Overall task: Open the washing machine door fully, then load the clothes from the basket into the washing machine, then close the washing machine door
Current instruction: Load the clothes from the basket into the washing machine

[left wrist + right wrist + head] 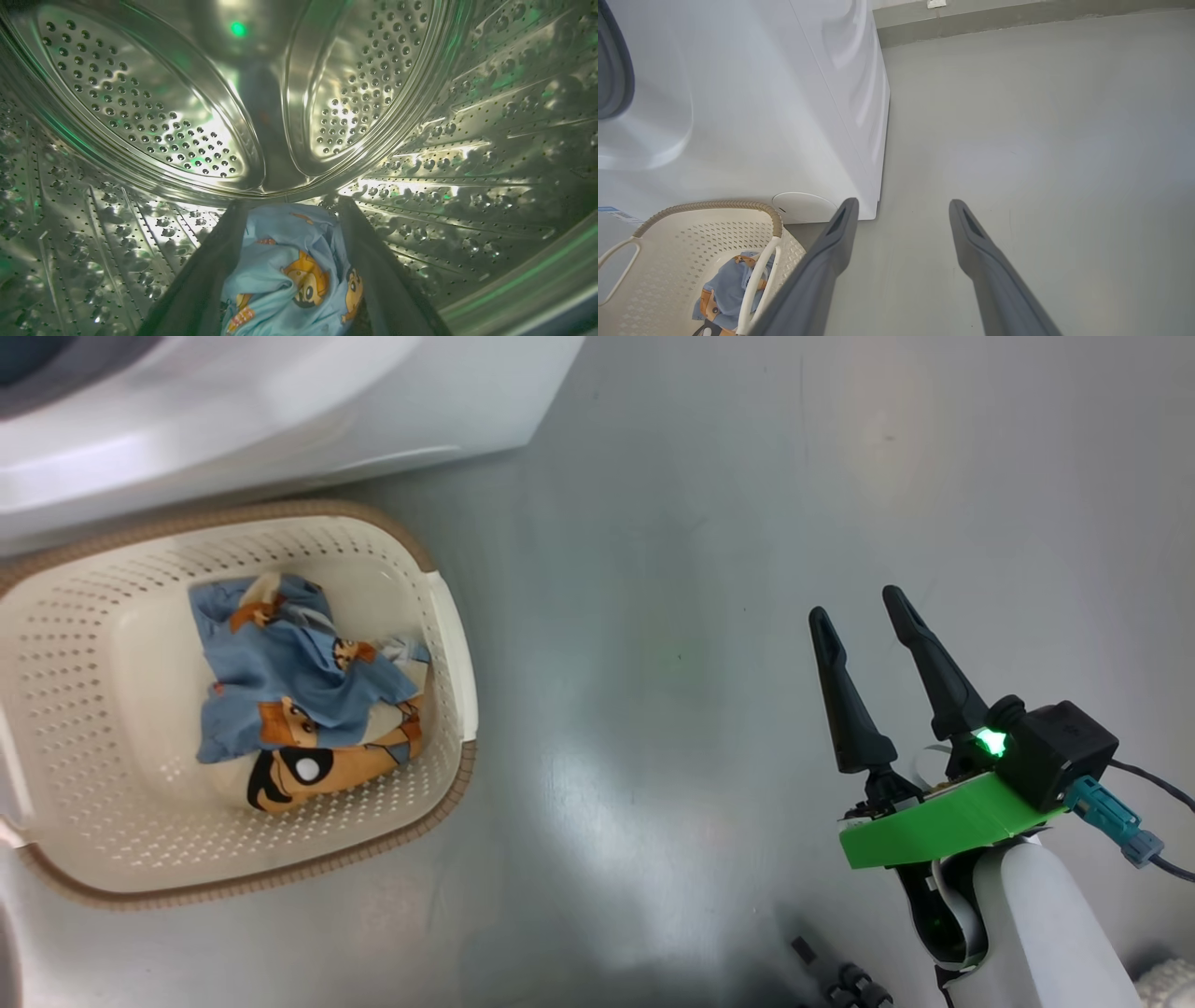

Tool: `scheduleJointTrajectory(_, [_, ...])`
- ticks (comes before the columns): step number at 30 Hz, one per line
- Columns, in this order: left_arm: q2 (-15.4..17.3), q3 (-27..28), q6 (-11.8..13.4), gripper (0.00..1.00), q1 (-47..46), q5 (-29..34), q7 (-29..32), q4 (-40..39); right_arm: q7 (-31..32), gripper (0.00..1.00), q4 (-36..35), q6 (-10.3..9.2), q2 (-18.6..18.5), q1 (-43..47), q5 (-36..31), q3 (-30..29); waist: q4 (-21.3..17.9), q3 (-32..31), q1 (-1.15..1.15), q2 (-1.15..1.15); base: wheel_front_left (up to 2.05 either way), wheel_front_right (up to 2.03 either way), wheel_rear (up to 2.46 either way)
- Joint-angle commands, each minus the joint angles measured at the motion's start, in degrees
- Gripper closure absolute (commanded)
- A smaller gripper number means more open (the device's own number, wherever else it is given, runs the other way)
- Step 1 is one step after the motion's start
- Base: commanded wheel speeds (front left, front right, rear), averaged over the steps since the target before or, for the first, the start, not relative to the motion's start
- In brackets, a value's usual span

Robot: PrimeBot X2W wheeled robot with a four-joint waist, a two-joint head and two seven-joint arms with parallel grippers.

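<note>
"Looking down from the head view, how do the clothes (pixel 299 700) seem to you?"

"Soft and crumpled. It's light blue cloth with orange-brown cartoon figures, and one orange piece with a black-haired face lies along the near side. They sit in a heap in the right half of the basket (pixel 93 616), which stands on the grey floor (pixel 700 523) close against the white washing machine (pixel 280 411)."

"And the left wrist view?"

"That one looks inside the steel drum (pixel 140 107), with its rows of holes, which the head camera doesn't see. Another garment (pixel 285 270) of the same blue print is bunched there between the fingers of the left gripper (pixel 292 205). The fingers stand wide apart on either side of it. I can't tell whether they touch the cloth."

"What about the right gripper (pixel 856 605)?"

"Spread wide and holding nothing, above bare floor and well apart from the basket."

"Does its own camera add anything?"

"Yes: the washer's front and side panels, and a blue label (pixel 612 212) at a lower corner. The basket's white handle arches over the clothes (pixel 724 289), just left of the fingers (pixel 831 252)."
</note>
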Motion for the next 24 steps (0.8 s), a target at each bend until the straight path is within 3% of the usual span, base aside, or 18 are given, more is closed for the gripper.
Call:
scheduleJointTrajectory(1, [2.4,0.8,-0.2,0.00,1.0,-0.4,-0.3,-0.9,-0.3,0.00,-0.9,0.09,-0.1,1.5,-0.4,0.8,0.8,-1.2,0.00,0.00,0.00,0.00,0.00])
scheduleJointTrajectory(12, [-0.6,1.0,-0.7,0.00,6.7,-1.8,-0.3,-0.5,-0.3,0.00,-0.1,0.09,-0.1,2.0,-2.0,0.0,3.6,-5.9,0.00,0.00,0.00,0.00,0.00])
scheduleJointTrajectory(24, [-2.5,2.5,-0.9,0.00,15.3,-3.9,-0.3,-6.3,-0.3,0.00,0.6,0.09,-0.1,2.8,-2.7,-1.1,5.8,-10.2,0.00,0.00,0.00,0.00,0.00])
